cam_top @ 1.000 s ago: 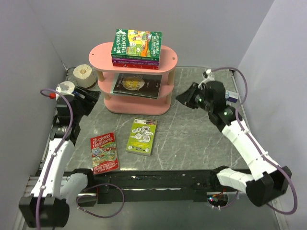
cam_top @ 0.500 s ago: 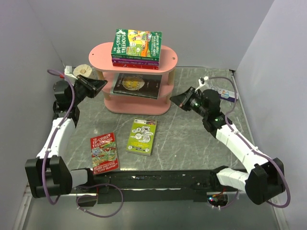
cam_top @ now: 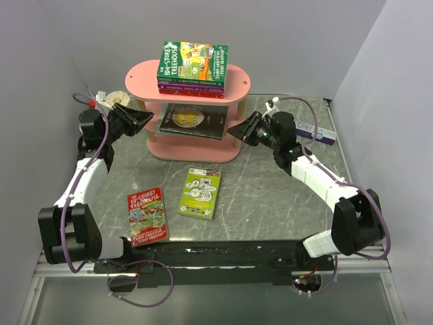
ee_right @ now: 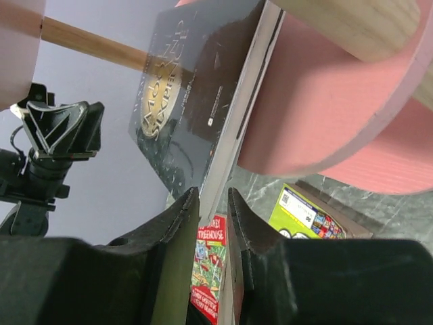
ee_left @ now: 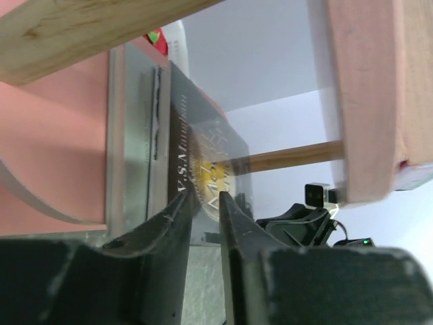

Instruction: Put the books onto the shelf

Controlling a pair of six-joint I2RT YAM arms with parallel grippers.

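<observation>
Now, nearest the arm bases, 2 thin paperbacks are seen lying flat on the grey marbled table [cam_top: 270,203]: a red cartoon-covered book [cam_top: 147,215] to the left and a lime-green book [cam_top: 199,193] just to its right, set apart from each other and neither on the shelf yet.

Further in, the left gripper [cam_top: 143,120] is held at the left end of the pink 3-tier shelf with oval boards and pale wooden posts [cam_top: 145,74], level with the middle board. Its fingers are set narrow, a slim gap is left between them, and in the left wrist view the dark book with the gold emblem is lined up with that gap.

On the opposite side, the right gripper [cam_top: 235,128] is pointed at the shelf's right end at the same level. Its fingers are likewise drawn close, and in the right wrist view the near corner of the dark book with the gold emblem [cam_top: 191,120] is lined up with the slit; whether it is pinched cannot be told.

That dark book is laid flat on the middle tier, between the 2 grippers.

On the top tier, 3 books are stacked: a green cartoon-covered one [cam_top: 194,59] uppermost, a purple one [cam_top: 189,87] beneath, a red one [cam_top: 193,93] lowest.

Behind the left gripper a pale roll [cam_top: 122,99] is seen, and at the far right a white-and-blue flat box [cam_top: 315,133] is lying.
</observation>
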